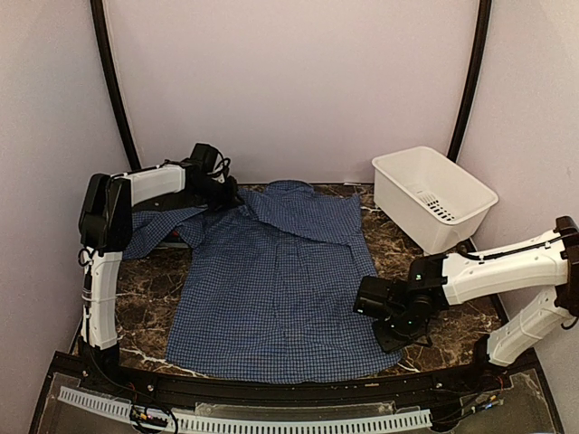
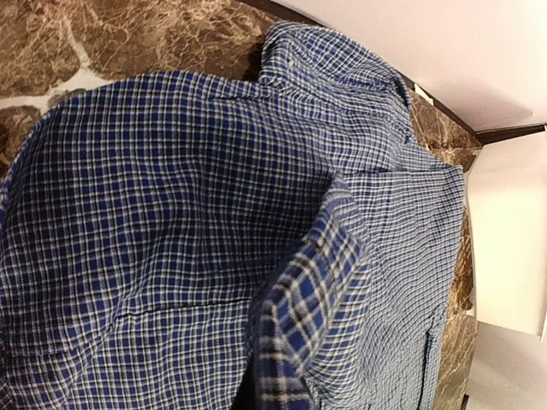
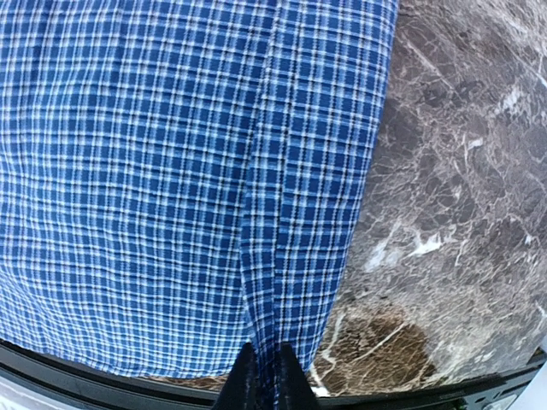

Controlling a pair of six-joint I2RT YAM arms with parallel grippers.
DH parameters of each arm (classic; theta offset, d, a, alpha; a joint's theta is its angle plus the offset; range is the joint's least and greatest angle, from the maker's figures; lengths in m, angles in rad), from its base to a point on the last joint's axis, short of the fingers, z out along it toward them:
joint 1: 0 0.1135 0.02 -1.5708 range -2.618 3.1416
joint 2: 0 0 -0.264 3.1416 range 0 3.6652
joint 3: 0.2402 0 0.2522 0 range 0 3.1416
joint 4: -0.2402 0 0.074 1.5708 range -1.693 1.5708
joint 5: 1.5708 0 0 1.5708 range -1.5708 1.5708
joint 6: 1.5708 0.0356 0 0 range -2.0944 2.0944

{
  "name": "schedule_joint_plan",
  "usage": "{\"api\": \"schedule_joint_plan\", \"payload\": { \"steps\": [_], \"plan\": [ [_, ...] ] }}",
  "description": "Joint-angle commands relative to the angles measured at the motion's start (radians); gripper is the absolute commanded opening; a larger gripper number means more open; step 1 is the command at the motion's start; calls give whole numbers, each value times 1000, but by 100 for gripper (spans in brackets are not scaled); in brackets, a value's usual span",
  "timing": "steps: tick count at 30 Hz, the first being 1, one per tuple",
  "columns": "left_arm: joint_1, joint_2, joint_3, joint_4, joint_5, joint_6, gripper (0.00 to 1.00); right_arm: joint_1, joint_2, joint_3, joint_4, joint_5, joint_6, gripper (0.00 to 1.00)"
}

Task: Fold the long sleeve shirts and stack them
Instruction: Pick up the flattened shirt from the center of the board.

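Blue check shirt (image 1: 271,289) spread on tabletop (image 1: 398,249). Left end effector (image 1: 223,189) clamps shoulder cloth at 11 o'clock. Right end effector (image 3: 263,382) pinches the 4 o'clock edge, probably to fold it inward.

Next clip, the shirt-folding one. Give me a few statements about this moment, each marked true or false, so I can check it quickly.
1. One blue shirt lies spread out on the table. True.
2. The white basket holds a shirt. False: no shirt shows inside it.
3. The right gripper pinches a ridge of cloth near the shirt's right edge. True.
4. The left gripper is at the shirt's near hem. False: it is at the far end, beside the collar.
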Motion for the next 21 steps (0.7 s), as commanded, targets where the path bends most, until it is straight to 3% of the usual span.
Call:
{"api": "schedule_joint_plan", "payload": {
  "steps": [1,10,21],
  "plan": [
    [-3,-2,81,-50,3,31,0,21,4,28,25,16,-21,3],
    [-1,-2,266,-45,41,58,0,21,-19,86,167,-46,-99,0],
    [38,-5,429,-133,-33,132,0,21,99,163,377,-173,-196,0]
  ]
}}
